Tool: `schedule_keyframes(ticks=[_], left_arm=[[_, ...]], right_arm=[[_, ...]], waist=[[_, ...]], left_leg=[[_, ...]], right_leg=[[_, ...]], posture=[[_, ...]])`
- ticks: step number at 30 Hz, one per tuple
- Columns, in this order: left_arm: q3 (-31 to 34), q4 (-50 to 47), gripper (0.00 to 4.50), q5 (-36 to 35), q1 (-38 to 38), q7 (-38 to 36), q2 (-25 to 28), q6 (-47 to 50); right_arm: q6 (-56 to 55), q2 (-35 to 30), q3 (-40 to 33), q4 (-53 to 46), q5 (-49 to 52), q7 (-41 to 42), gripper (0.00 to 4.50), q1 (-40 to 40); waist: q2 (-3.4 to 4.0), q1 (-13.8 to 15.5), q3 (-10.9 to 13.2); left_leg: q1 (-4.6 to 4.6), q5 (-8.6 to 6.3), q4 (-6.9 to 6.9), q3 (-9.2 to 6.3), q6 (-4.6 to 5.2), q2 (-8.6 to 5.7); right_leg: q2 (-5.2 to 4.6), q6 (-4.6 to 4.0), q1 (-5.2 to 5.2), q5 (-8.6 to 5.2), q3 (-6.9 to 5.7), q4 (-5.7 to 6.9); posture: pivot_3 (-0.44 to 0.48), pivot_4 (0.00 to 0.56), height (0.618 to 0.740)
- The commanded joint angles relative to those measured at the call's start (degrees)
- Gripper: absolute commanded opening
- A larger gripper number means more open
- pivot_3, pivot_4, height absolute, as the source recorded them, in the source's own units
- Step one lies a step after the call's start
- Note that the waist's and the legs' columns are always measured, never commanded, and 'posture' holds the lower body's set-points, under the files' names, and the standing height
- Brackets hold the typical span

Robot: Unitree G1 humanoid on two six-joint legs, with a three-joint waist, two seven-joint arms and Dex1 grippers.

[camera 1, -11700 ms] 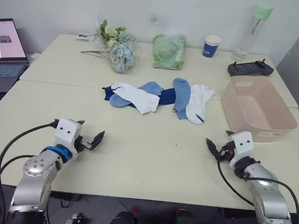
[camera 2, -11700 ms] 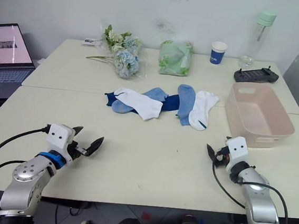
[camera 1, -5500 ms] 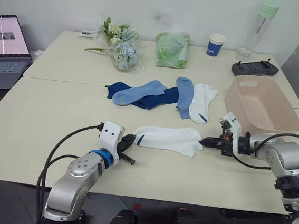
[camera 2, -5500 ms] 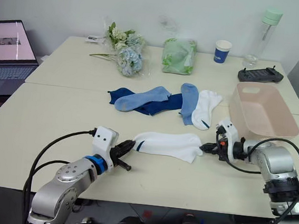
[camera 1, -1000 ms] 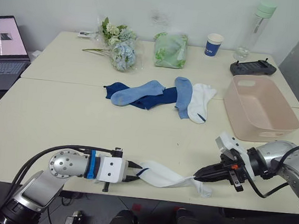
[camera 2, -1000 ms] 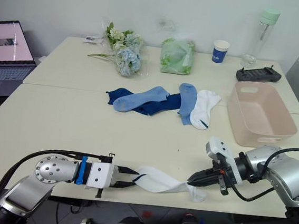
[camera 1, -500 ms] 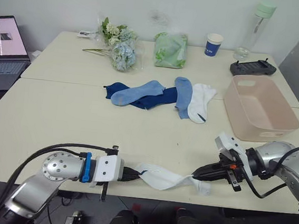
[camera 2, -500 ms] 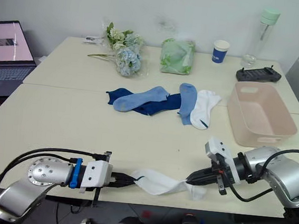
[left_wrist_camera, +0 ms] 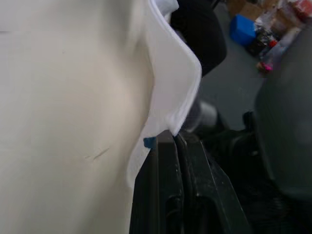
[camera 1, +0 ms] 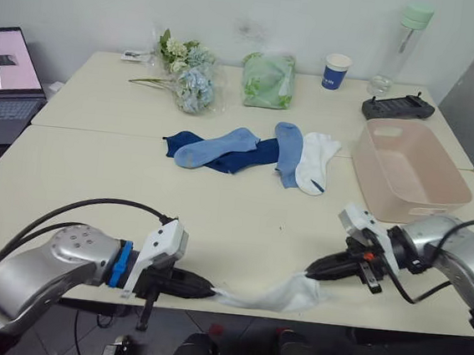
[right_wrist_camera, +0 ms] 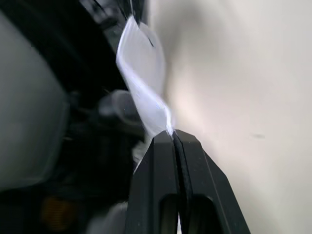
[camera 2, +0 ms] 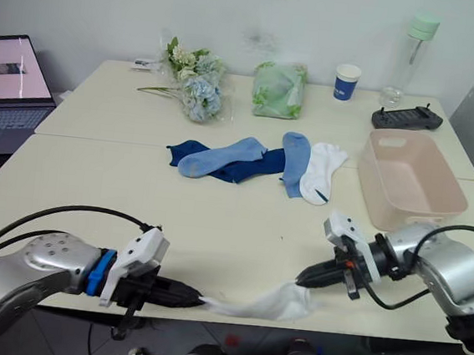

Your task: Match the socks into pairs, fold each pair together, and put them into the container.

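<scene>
Since half a second ago the white sock (camera 1: 269, 297) has been pulled further toward the near edge of the table (camera 1: 95, 172); it now hangs stretched right at that edge, sagging between the two grippers rather than lying flat on the surface. The left gripper (camera 1: 209, 290) has its black fingers pinched tight on one end of the sock, and its wrist view shows the white fabric caught at the fingertips (left_wrist_camera: 171, 139) with the table edge alongside. The right gripper (camera 1: 310, 274) is clamped on the other end, and the right wrist view shows the sock (right_wrist_camera: 142, 78) twisting away from its closed tips.

Farther back, near the middle of the table, the rest of the socks lie in a loose row: a light blue sock (camera 1: 217, 147) draped over a dark navy pair (camera 1: 256, 153), then a second light blue sock (camera 1: 287, 151) touching the other white sock (camera 1: 314, 161) on its right. The pale pink tub (camera 1: 450, 185) stands just right of that row, beside the right arm, with no sock showing inside.

Along the far edge sit a bunch of flowers (camera 1: 185, 80), a green bag (camera 1: 267, 80), a blue paper cup (camera 1: 336, 71), a clear bottle with a pale green cap (camera 1: 403, 44) and a black controller (camera 1: 395, 106). An open laptop (camera 1: 7, 80) is off to the left.
</scene>
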Motion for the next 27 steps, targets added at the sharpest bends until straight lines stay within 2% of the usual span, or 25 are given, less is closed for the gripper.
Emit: schedule_keyframes(ticks=[1, 9, 17, 21, 25, 27], left_arm=[[-3.1, 9.2, 0.01, 6.4, -7.2, 0.1, -4.5, -3.6], [-6.1, 20.5, 0.01, 15.0, -16.5, -0.5, -10.9, -8.4], [-9.1, 28.9, 0.01, 23.3, -21.6, -1.8, -14.1, -15.5], [-8.7, 30.7, 0.01, 23.8, -22.8, -2.7, -15.5, -16.6], [-7.4, 33.1, 0.90, 25.5, -24.4, -1.1, -16.4, -18.6], [-6.6, 33.0, 1.52, 25.9, -24.3, -0.4, -16.3, -19.1]], right_arm=[[-6.4, 3.9, 2.3, 8.1, -6.2, 0.0, 0.00, -6.0], [-15.0, 8.2, 4.4, 18.4, -14.4, 0.7, 0.00, -10.2], [-16.4, 9.9, 2.9, 20.5, -16.3, 0.0, 0.00, -9.4], [-17.6, 10.3, 1.6, 22.3, -17.0, -1.1, 0.00, -10.1], [-21.1, 10.5, 0.2, 24.5, -19.1, -3.4, 0.98, -10.1], [-24.7, 10.5, -0.8, 26.2, -20.9, -5.3, 1.75, -10.4]], waist=[[0.00, 0.0, 0.0], [-0.02, 0.1, 0.0], [-0.02, -0.1, 0.0], [-0.01, 0.0, 0.0], [-0.01, 0.0, 0.0], [-0.01, 0.0, 0.0]], left_leg=[[-0.02, 0.05, 0.01, 0.01, -0.09, -0.01], [-0.45, 0.09, 0.06, -0.18, -0.18, -0.07], [-0.42, 0.09, 0.09, -0.17, -0.17, -0.07], [-0.41, 0.09, 0.10, -0.18, -0.17, -0.08], [-0.41, 0.09, 0.11, -0.18, -0.17, -0.09], [-0.41, 0.09, 0.11, -0.17, -0.17, -0.09]], right_leg=[[0.00, 0.00, -0.02, 0.00, 0.01, 0.00], [-0.11, -0.01, -0.52, 0.02, 0.06, 0.03], [-0.10, -0.01, -0.52, 0.02, 0.10, 0.11], [-0.10, -0.01, -0.51, 0.03, 0.11, 0.11], [-0.10, -0.01, -0.51, 0.03, 0.10, 0.12], [-0.10, -0.01, -0.52, 0.03, 0.11, 0.13]], posture=[[0.000, 0.150, 0.740], [0.000, 0.150, 0.740], [0.000, 0.150, 0.740], [0.000, 0.150, 0.740], [0.000, 0.150, 0.740], [0.000, 0.150, 0.740]])
